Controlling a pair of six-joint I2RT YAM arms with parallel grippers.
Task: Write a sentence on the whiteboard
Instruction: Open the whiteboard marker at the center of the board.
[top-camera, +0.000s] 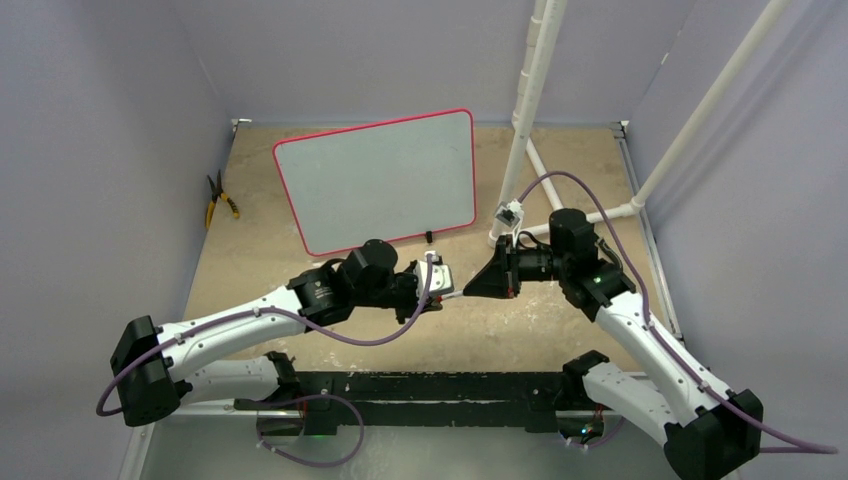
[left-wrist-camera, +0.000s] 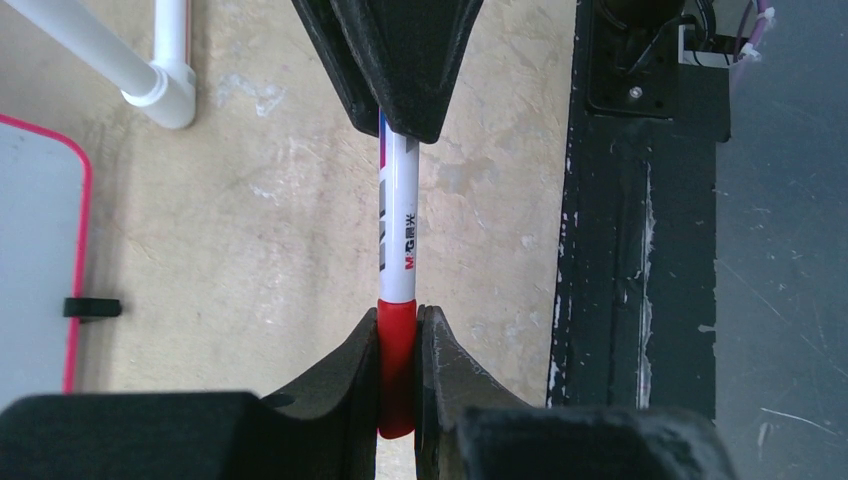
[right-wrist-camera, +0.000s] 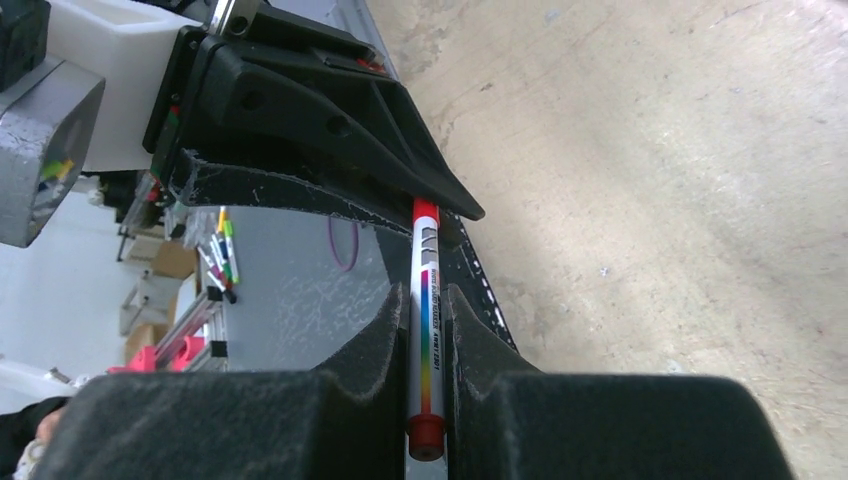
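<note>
Marker (left-wrist-camera: 398, 220), "M&G" logo on white barrel; Chinese characters beside it

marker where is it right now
Top view: the marker is held mid-table between the left fingers and right fingers, just in front of the whiteboard.

Plain pale lilac walls (top-camera: 400, 50) close in a worn tan tabletop (top-camera: 540, 330), evenly lit. White plastic pipes (top-camera: 530, 90) rise at the back right; a black strip (top-camera: 420, 385) runs along the near edge.
</note>
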